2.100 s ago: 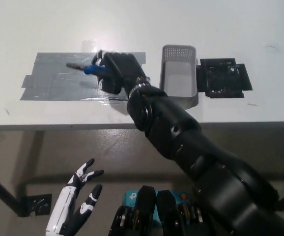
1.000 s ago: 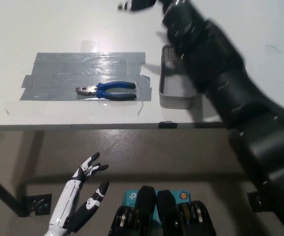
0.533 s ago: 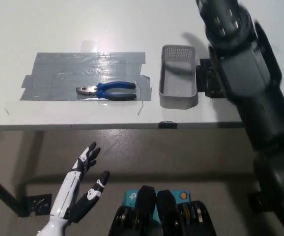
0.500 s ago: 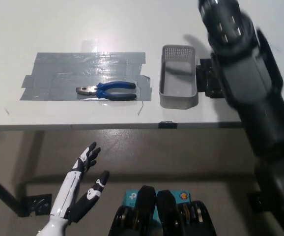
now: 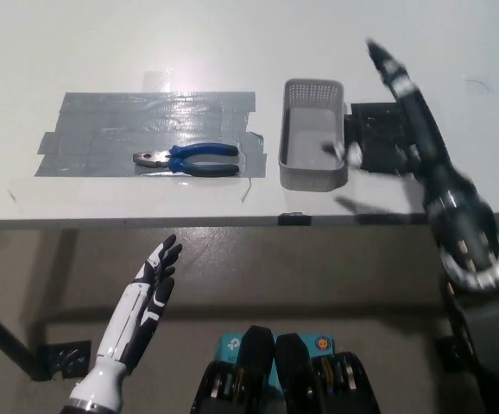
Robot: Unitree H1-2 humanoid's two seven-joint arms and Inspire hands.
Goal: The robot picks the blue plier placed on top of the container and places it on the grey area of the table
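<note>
The blue-handled plier (image 5: 187, 160) lies flat on the grey taped area (image 5: 103, 129) of the white table, its metal jaws pointing left. No hand touches it. The grey container (image 5: 314, 172) stands just right of the tape and shows nothing inside. My black right hand (image 5: 409, 112) hovers right of the container, blurred by motion, its fingers stretched out and holding nothing. Below the table edge at the lower left, my white left hand (image 5: 150, 289) rests open, fingers apart.
A black square patch (image 5: 379, 129) lies on the table right of the container, partly under my right hand. The table's front edge (image 5: 146, 222) runs across the middle of the picture, with floor below it.
The plier was released onto the grey tape and has stayed there. My right arm rose, then swung right past the container and drew back. The left hand lifted slightly.
</note>
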